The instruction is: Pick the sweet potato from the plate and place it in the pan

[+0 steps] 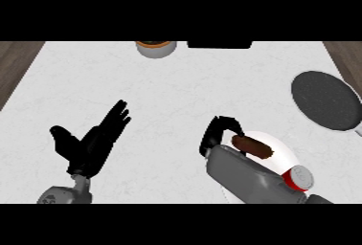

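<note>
The sweet potato (253, 146) lies on the white plate (283, 153) on the counter (176, 95). The right hand (218, 134) curls just beside it, holding nothing. The left hand (96, 139) rests open. The pan (326, 100) sits well apart.

The left robot hand (90, 143) is matt black all over, slim fingers and a shorter thumb, set on a short grey wrist ending in a rounded grey joint with a faint mark (unreadable). The right robot hand (220, 136) is equally black, on a broad, boxy grey forearm with a red-and-white can beside it.
</note>
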Controlling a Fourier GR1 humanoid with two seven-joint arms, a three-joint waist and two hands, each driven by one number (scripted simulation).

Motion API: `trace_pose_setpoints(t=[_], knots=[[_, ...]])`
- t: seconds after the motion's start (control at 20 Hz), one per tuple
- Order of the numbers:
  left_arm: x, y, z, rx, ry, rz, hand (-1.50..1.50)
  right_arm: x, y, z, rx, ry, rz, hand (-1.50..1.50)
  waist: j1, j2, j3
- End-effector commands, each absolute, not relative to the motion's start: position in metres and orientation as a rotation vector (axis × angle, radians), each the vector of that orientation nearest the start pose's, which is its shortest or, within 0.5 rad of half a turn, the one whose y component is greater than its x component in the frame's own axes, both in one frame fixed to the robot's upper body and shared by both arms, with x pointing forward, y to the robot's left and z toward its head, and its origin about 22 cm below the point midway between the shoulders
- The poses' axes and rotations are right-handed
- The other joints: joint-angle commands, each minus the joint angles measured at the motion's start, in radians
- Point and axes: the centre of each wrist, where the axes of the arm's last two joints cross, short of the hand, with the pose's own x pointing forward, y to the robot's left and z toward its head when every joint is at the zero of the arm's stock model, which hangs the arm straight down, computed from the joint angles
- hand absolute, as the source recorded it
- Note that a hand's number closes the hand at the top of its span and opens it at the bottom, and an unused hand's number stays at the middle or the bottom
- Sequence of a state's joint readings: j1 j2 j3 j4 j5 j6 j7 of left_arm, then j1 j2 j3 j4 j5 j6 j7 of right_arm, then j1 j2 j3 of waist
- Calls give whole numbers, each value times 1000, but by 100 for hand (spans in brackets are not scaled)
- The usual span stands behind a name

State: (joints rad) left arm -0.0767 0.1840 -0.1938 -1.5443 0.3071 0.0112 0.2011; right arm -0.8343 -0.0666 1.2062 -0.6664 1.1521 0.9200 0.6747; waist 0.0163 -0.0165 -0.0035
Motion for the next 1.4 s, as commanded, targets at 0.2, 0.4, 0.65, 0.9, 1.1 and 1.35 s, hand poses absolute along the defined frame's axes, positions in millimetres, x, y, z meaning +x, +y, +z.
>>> trace_pose_setpoints(t=[0.2, 0.4, 0.65, 0.9, 1.1, 1.35], knots=[[251, 237, 7, -172, -1331, -19, 0, 348, -54, 23, -1211, -597, 1711, 150, -117, -12, 20], [247, 235, 6, -182, -1340, 12, 0, 357, -69, 62, -1198, -941, 1257, 150, -128, -17, 15], [239, 244, 4, -150, -1345, 3, 0, 350, -102, 98, -1265, -1265, 870, 150, -101, -11, 9], [243, 242, 14, -211, -1349, -18, 0, 323, -128, 106, -1154, -1415, 537, 150, -70, 2, 6], [228, 229, 5, -201, -1344, -41, 0, 289, -173, 84, -1106, -1471, 360, 150, -52, 8, 6], [261, 208, 11, -219, -1365, -90, 0, 299, -244, 70, -1080, -1464, 240, 150, -27, 20, 5]])
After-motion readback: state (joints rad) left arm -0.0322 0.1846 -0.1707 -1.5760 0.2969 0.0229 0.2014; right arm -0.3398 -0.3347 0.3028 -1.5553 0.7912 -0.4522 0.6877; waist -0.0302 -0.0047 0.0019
